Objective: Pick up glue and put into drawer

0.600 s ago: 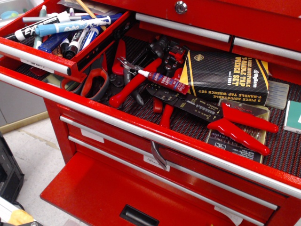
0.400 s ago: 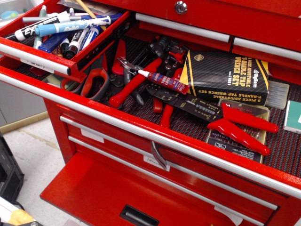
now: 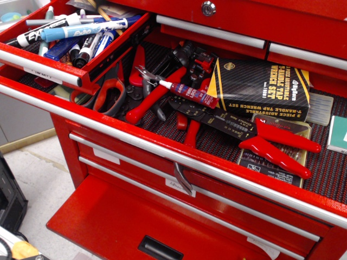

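Glue [image 3: 190,93], small red tube with white nozzle, lies across red-handled pliers [image 3: 157,95], beside black wrench-set box [image 3: 263,89]; narrow red drawer [image 3: 49,67] full of markers [image 3: 76,30]. Gripper out of frame.

Red-handled pliers [image 3: 279,145] lying on black ribbed liner [image 3: 217,142] of wide red drawer. Beside them, black-and-gold tap wrench set box [image 3: 261,89]. Red-handled scissors [image 3: 108,95] at left.

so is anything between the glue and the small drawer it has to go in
Nothing visible blocks the way. The glue lies on top of the red-handled pliers in the wide drawer, uncovered. The narrow drawer is open up and to the left, but markers already crowd it, leaving little bare floor. No fingers are in view.
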Tool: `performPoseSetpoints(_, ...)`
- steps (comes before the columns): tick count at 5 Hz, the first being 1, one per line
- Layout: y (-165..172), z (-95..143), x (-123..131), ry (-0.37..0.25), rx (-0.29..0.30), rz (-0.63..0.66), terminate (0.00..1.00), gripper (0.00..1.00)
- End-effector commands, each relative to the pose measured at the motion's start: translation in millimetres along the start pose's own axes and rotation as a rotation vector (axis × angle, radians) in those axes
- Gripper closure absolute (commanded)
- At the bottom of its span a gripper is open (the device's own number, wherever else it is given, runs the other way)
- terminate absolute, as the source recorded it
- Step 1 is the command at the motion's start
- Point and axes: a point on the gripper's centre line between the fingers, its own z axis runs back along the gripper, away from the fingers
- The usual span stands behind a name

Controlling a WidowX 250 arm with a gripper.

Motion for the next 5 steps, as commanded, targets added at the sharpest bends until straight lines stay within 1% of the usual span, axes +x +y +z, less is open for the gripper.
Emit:
performPoseSetpoints(1, -54, 13, 15, 0.040, -0.068, 0.447, 0.00, 0.00)
performPoseSetpoints(2, -85, 5, 23, 0.132, -0.140, 0.693, 0.00, 0.00)
performPoseSetpoints(3, -99, -11, 29, 0.169, -0.094, 0.937, 0.00, 0.00)
performPoseSetpoints(4, -97, -32, 27, 0.199, -0.099, 1.155, 0.00, 0.00)
performPoseSetpoints(5, -103, -52, 24, 0.133, -0.070, 1.189, 0.00, 0.00)
